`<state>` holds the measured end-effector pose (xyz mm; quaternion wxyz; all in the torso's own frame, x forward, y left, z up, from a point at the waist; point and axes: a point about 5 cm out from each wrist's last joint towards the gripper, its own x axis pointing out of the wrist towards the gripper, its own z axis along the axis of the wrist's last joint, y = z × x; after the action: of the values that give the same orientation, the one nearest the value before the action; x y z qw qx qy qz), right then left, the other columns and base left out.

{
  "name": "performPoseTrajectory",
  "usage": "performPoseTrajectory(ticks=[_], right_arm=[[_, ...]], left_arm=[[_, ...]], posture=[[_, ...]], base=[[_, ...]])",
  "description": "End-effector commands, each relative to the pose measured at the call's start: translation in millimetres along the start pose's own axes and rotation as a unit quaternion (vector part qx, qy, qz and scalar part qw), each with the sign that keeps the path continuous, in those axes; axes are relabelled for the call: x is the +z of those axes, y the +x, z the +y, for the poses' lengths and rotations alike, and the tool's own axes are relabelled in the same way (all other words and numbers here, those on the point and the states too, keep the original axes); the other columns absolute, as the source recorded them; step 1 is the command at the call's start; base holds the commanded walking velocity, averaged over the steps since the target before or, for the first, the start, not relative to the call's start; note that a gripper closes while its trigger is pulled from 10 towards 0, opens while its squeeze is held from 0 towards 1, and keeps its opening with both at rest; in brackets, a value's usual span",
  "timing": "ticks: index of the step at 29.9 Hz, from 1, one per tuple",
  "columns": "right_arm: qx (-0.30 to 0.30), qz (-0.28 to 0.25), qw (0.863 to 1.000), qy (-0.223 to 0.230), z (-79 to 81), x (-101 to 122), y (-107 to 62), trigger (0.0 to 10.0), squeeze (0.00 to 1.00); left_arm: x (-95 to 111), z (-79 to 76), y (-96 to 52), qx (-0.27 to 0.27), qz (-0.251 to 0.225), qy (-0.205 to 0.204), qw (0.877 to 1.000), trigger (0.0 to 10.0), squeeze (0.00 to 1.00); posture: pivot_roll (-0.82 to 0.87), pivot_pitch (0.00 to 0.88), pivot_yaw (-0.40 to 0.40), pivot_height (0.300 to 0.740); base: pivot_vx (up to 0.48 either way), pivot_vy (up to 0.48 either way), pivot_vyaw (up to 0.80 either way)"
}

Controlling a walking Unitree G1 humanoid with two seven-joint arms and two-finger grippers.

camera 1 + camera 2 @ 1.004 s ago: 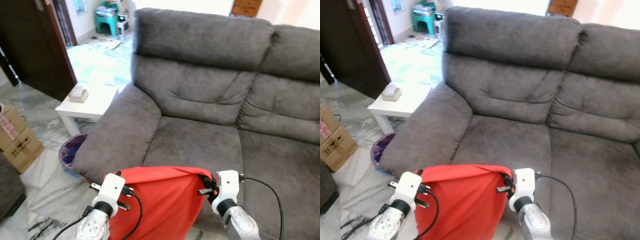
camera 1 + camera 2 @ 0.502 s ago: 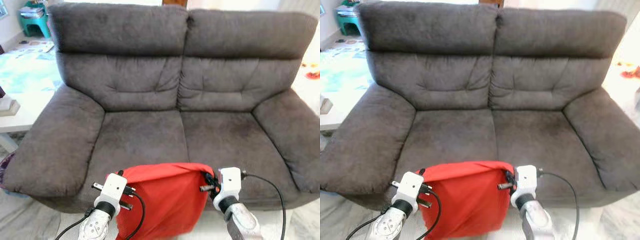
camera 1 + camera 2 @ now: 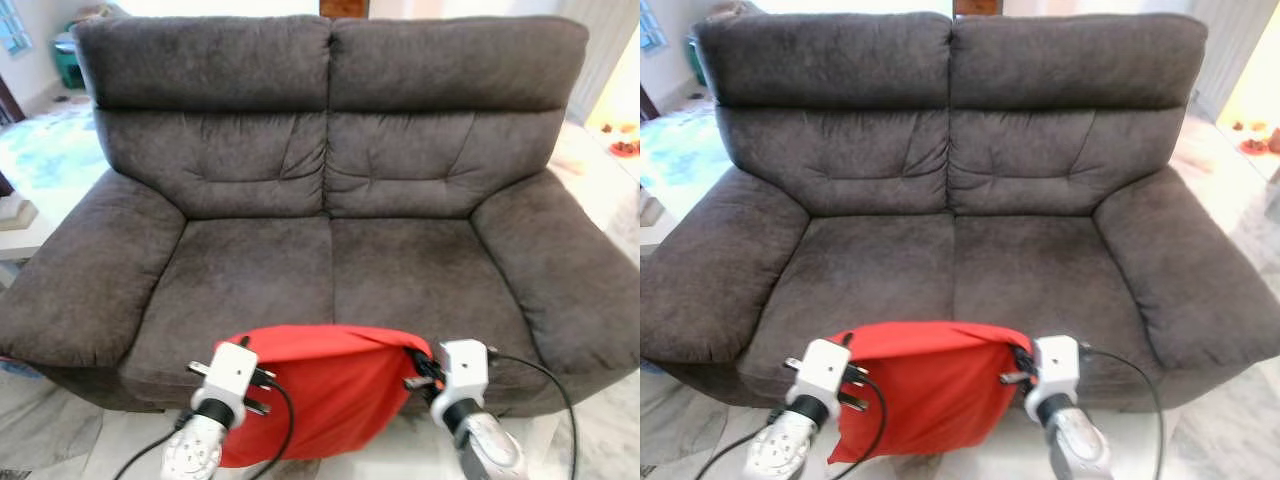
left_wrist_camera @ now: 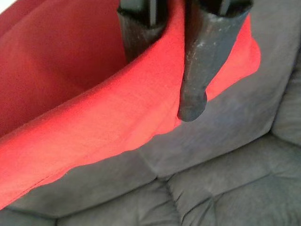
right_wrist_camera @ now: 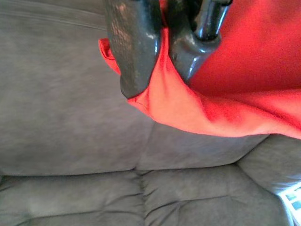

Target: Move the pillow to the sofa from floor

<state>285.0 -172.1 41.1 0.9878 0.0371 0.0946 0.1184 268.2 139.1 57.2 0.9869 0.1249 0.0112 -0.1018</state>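
The dark grey sofa [image 3: 330,200] stands straight ahead, its two seat cushions bare. The red pillow [image 3: 320,385] hangs off the floor just before the sofa's front edge, stretched between the two pincers at its upper corners. The left pincer [image 4: 164,61] pinches the pillow's top edge, red fabric clamped between its two black fingers [image 4: 200,56]. The right pincer [image 5: 157,52] is likewise closed on the opposite corner, cloth bunched between its fingers [image 5: 134,47]. Both silver arms reach forward and low, wrists level, with the pillow's top edge taut between them and the rest hanging below.
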Motion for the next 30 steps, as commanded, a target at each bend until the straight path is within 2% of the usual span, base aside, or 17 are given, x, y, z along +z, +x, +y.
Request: performPoseTrajectory(ticks=[1, 16, 23, 27, 30], right_arm=[[-0.005, -0.042, 0.999, 0.003, -0.4, 17, 5.6, 10.0, 0.0], [0.0, -0.049, 0.999, 0.004, 1.3, 19, 6.2, 10.0, 0.0], [-0.011, -0.042, 0.999, 0.005, -1.3, 15, 3.7, 10.0, 0.0], [-0.036, -0.032, 0.999, 0.002, -8.3, 7, -3.4, 10.0, 0.0], [-0.037, -0.031, 0.999, 0.003, -7.0, 5, -6.2, 10.0, 0.0]], left_arm=[[8, 14.2, -0.2, 0.022, -0.023, 0.008, 0.999, 10.0, 0.0], [10, 17.3, -0.6, 0.025, -0.026, 0.012, 0.999, 10.0, 0.0], [16, 17.9, -0.6, -0.017, -0.036, 0.041, 0.998, 10.0, 0.0], [20, 12.9, 0.0, -0.064, -0.045, 0.084, 0.993, 10.0, 0.0], [22, 10.1, 2.2, -0.072, -0.053, 0.081, 0.993, 10.0, 0.0]], posture=[[0.02, 0.071, 0.012, 0.74], [0.03, 0.083, 0.01, 0.74], [0.03, 0.09, 0.007, 0.74], [0.04, 0.097, 0.008, 0.74], [0.03, 0.096, 0.013, 0.74]], base=[[0.0, -0.3, 0.0], [0.0, -0.301, 0.0], [0.0, 0.0, 0.0], [0.0, 0.0, 0.0], [0.0, 0.0, 0.0]])
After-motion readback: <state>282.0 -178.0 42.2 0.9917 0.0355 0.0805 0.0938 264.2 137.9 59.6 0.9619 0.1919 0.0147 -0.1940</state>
